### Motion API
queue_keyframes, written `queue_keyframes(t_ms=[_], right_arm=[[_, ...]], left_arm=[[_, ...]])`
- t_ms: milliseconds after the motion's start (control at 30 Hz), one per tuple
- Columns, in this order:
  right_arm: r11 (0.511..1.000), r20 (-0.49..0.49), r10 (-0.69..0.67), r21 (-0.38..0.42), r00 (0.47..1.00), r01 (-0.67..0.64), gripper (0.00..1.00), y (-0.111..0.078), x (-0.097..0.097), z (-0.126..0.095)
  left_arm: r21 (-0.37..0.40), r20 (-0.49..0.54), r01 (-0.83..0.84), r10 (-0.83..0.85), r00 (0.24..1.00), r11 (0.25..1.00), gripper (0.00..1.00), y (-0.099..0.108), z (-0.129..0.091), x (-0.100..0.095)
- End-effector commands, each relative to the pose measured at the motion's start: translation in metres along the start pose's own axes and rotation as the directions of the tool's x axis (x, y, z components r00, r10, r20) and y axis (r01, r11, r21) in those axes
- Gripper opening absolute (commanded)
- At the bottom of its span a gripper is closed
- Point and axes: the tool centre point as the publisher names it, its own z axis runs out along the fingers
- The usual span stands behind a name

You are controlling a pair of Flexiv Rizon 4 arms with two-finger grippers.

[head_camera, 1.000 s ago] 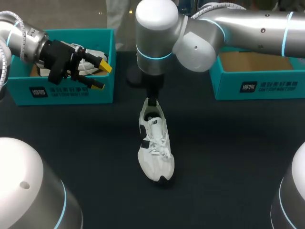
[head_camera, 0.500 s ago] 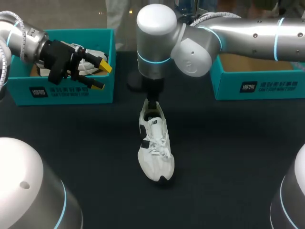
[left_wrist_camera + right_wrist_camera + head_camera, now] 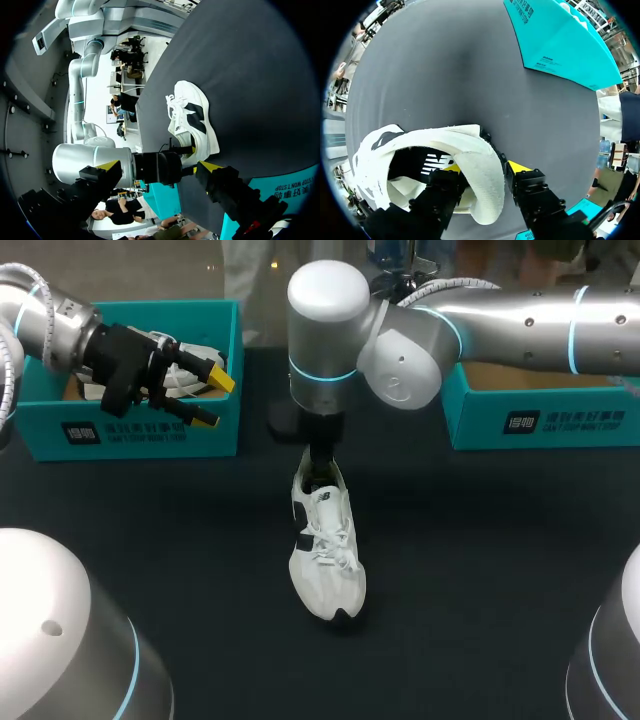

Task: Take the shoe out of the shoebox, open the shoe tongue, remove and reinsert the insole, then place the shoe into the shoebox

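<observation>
From the head view I see the white sneaker (image 3: pixel 325 545) lying out on the dark desk (image 3: pixel 480 570) near the middle, toe toward the camera and heel toward the far side, outside both boxes. My right arm comes in from the right and reaches past the middle, with the right claw (image 3: pixel 318 462) down at the sneaker's heel. The left claw (image 3: pixel 205 395) hangs in front of the left shoebox (image 3: pixel 130 430), its fingers spread and holding nothing. The right shoebox (image 3: pixel 545 410) sits at the far right. In the left wrist view the left claw (image 3: pixel 159 167) is wide open with nothing between the yellow tips. Ahead of it lies the sneaker (image 3: pixel 192 122), with my other arm's claw at its heel. In the right wrist view the right claw (image 3: pixel 485 170) is closed on the sneaker's (image 3: pixel 470 145) heel wall, one finger inside the opening and the other against the outside of the heel.
</observation>
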Motion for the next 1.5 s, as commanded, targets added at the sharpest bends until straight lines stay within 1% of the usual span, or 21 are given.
queue_keyframes(t_ms=[33,267,367,400,433,467,633,800,967,1100,1200,1500], right_arm=[[1.000,-0.009,-0.002,0.002,1.000,0.002,0.46,0.003,-0.002,0.005],[1.000,-0.020,0.003,0.005,1.000,-0.003,0.34,0.006,0.001,0.009],[1.000,-0.024,0.011,0.010,1.000,-0.011,0.22,0.005,0.002,0.011],[1.000,-0.025,0.015,0.011,1.000,-0.015,0.16,0.005,0.002,0.012],[1.000,-0.026,0.016,0.011,1.000,-0.016,0.06,0.005,0.002,0.012],[1.000,-0.026,0.017,0.012,1.000,-0.017,0.00,0.005,0.002,0.012],[1.000,-0.018,0.019,0.020,1.000,-0.018,0.00,0.004,0.001,0.004],[0.999,-0.011,0.037,0.024,0.999,-0.037,0.00,0.003,-0.004,-0.019],[0.998,-0.009,0.049,0.028,0.999,-0.049,0.00,0.002,-0.010,-0.049],[0.998,0.010,0.040,0.038,0.999,-0.040,0.00,0.003,-0.016,-0.075],[0.998,0.029,0.040,0.036,0.999,-0.041,0.00,0.002,-0.020,-0.094],[0.999,0.041,0.033,0.022,0.999,-0.033,0.00,-0.004,-0.033,-0.153]], left_arm=[[0.001,-0.002,-0.001,0.001,1.000,1.000,1.00,0.000,0.000,0.000],[0.001,-0.002,-0.001,0.001,1.000,1.000,1.00,0.000,0.000,0.000],[0.001,-0.002,-0.001,0.001,1.000,1.000,1.00,0.000,0.000,0.000],[0.001,-0.002,-0.001,0.001,1.000,1.000,1.00,0.000,0.000,0.000],[0.001,-0.002,-0.001,0.001,1.000,1.000,1.00,0.000,0.000,0.000],[0.001,-0.002,-0.001,0.001,1.000,1.000,1.00,0.000,0.000,0.000],[0.001,-0.002,-0.001,0.001,1.000,1.000,1.00,0.000,0.000,0.000],[0.001,-0.002,-0.001,0.001,1.000,1.000,1.00,0.000,0.000,0.000],[0.001,-0.002,-0.001,0.001,1.000,1.000,1.00,0.000,0.000,0.000],[0.001,-0.002,-0.001,0.001,1.000,1.000,1.00,0.000,0.000,0.000],[0.001,-0.002,-0.001,0.001,1.000,1.000,1.00,0.000,0.000,0.000],[0.001,-0.002,-0.001,0.001,1.000,1.000,1.00,0.000,0.000,0.000]])
